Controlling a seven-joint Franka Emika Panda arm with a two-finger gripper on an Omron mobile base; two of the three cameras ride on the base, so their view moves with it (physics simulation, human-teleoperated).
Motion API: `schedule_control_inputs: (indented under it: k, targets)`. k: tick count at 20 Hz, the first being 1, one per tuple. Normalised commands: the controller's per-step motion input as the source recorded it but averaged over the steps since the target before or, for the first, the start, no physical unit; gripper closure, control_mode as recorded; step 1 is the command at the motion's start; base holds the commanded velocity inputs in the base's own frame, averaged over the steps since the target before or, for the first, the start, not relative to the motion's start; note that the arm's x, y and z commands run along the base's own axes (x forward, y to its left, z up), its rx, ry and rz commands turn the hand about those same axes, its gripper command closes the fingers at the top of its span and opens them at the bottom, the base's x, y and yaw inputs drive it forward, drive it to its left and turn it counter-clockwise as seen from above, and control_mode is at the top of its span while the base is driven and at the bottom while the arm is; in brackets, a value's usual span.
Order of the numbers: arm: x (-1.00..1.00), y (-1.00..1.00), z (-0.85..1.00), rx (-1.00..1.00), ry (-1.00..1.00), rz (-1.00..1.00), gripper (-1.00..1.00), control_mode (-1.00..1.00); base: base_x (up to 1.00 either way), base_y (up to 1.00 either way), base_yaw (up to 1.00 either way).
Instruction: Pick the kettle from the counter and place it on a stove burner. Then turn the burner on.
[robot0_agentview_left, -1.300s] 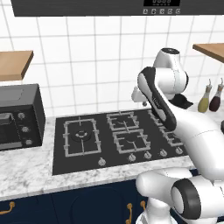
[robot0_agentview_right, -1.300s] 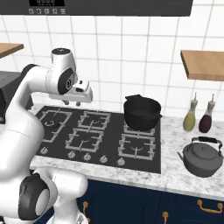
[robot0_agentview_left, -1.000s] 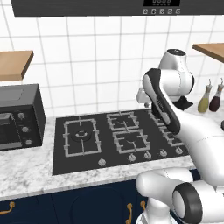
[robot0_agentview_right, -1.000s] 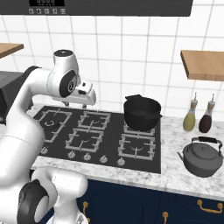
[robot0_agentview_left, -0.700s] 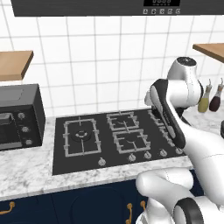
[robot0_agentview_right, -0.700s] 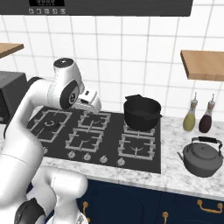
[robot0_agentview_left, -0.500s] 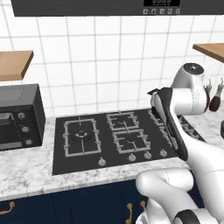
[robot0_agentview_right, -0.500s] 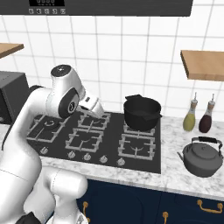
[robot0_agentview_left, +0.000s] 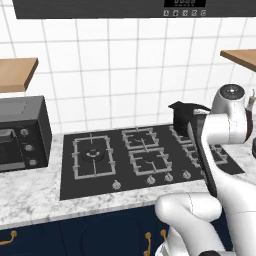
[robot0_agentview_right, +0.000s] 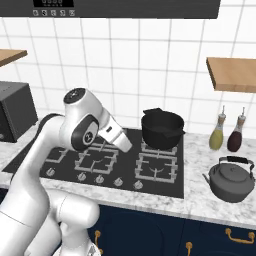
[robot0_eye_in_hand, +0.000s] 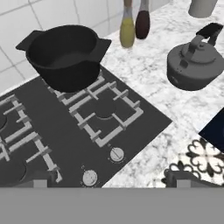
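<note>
The squat dark grey kettle (robot0_agentview_right: 231, 180) stands on the marbled counter (robot0_agentview_right: 205, 202) to the right of the cooktop, untouched. In the hand view the kettle (robot0_eye_in_hand: 194, 63) sits at the upper right, far from my gripper (robot0_eye_in_hand: 111, 178), whose two fingertips (robot0_eye_in_hand: 38, 176) stand wide apart and open with nothing between them. My hand hovers above the right half of the cooktop, and the gripper (robot0_agentview_right: 126, 146) points down and to the right. The big stove burner (robot0_agentview_left: 92, 154) with its square grate lies bare at the cooktop's left end.
A black two-handled pot (robot0_agentview_right: 161, 127) occupies the back right burner. Two bottles (robot0_agentview_right: 218, 135) stand against the tiled wall behind the kettle. A row of knobs (robot0_agentview_left: 116, 185) lines the cooktop's front edge. A microwave (robot0_agentview_left: 20, 132) is on the left counter.
My arm has swung to the right across the cooktop, bringing the hand from the left side toward the pot. The kettle and the pot have stayed put.
</note>
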Motion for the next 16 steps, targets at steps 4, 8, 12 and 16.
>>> schedule_control_inputs:
  k: [4, 8, 12, 16]
  targets:
    - [-0.09, -0.88, -0.03, 0.00, 0.02, -0.24, -1.00, -1.00, 0.00, 0.00, 0.00]
    - [-0.10, -0.81, -0.10, -0.03, 0.00, -0.15, -1.00, -1.00, 0.00, 0.00, 0.00]
    - [-0.02, -0.86, -0.18, 0.00, 0.00, -0.14, -1.00, -1.00, 0.00, 0.00, 0.00]
    - [0.02, -0.90, -0.25, 0.00, 0.00, -0.15, -1.00, -1.00, 0.00, 0.00, 0.00]
